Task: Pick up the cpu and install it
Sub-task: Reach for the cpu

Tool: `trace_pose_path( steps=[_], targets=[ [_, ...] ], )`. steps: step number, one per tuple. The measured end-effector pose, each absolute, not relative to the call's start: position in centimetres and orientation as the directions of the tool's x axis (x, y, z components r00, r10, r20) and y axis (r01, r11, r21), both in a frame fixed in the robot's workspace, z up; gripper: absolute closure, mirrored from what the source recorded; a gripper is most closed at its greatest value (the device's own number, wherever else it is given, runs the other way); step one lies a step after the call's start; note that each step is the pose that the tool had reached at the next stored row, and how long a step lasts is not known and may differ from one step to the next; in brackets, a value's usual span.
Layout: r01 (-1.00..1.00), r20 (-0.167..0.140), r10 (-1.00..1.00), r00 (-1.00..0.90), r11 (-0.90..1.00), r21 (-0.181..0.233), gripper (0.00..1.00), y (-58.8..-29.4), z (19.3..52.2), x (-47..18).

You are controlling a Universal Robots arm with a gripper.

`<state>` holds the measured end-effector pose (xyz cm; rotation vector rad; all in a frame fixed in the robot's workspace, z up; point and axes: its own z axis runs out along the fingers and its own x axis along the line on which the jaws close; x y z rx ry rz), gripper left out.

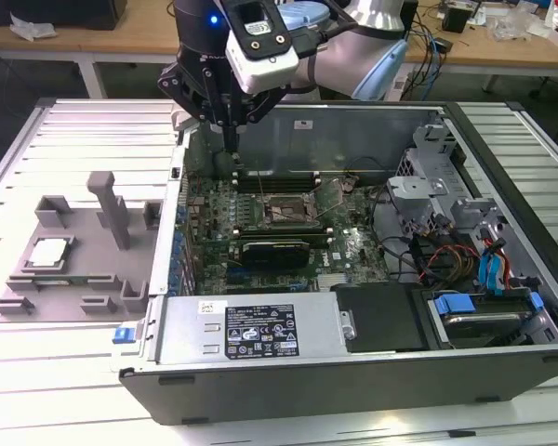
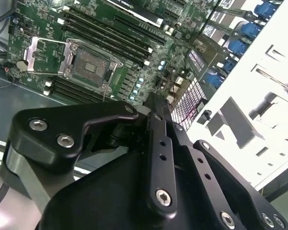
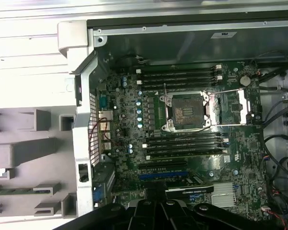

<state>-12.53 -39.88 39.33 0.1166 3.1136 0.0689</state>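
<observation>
The fingers (image 1: 231, 137) are pinched to a narrow tip with nothing between them. They hang over the back corner of the open computer case (image 1: 260, 339), above the motherboard (image 3: 249, 148). The socket (image 3: 188, 111) sits bare with its retaining frame swung aside, I'd guess so a chip can drop straight in. The cpu (image 1: 48, 253) lies flat in a grey holder (image 1: 54, 210) on the slatted desk (image 1: 65, 381), outside the case toward the exterior view's left. It is well apart from the fingers and not yet picked up.

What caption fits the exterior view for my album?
Black robot gripper hovers over open computer case; silvery square cpu lies on grey holder.
</observation>
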Motion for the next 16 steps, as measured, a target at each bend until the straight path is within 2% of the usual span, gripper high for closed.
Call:
trace_pose_path(
  steps=[16],
  targets=[
    [0.074,-0.023,0.075,-0.997,0.996,0.045,0.89,-39.7,39.3,-15.3]
  ],
)
